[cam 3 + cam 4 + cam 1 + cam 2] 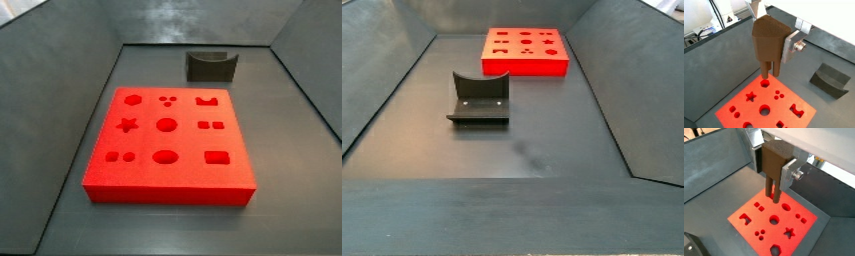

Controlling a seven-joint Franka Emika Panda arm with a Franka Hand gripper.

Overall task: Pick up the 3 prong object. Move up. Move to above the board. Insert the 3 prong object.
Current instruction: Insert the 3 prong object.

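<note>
In both wrist views my gripper [771, 46] [775, 172] is shut on the 3 prong object [767, 40], a brown wood-coloured peg with narrow legs pointing down. It also shows in a wrist view [773, 159]. The silver fingers [791, 44] clamp its sides. It hangs above the board [783, 103], a flat red block with darker shaped cut-outs, its legs over the middle by a round cut-out [765, 83]. The legs are clear of the surface. The board shows in a wrist view [791, 245] and both side views [167, 140] [525, 66]. Gripper and peg are out of both side views.
A dark grey U-shaped block [831, 80] [211, 66] [480, 100] stands on the grey floor apart from the board. Sloping grey walls [67, 90] enclose the bin on all sides.
</note>
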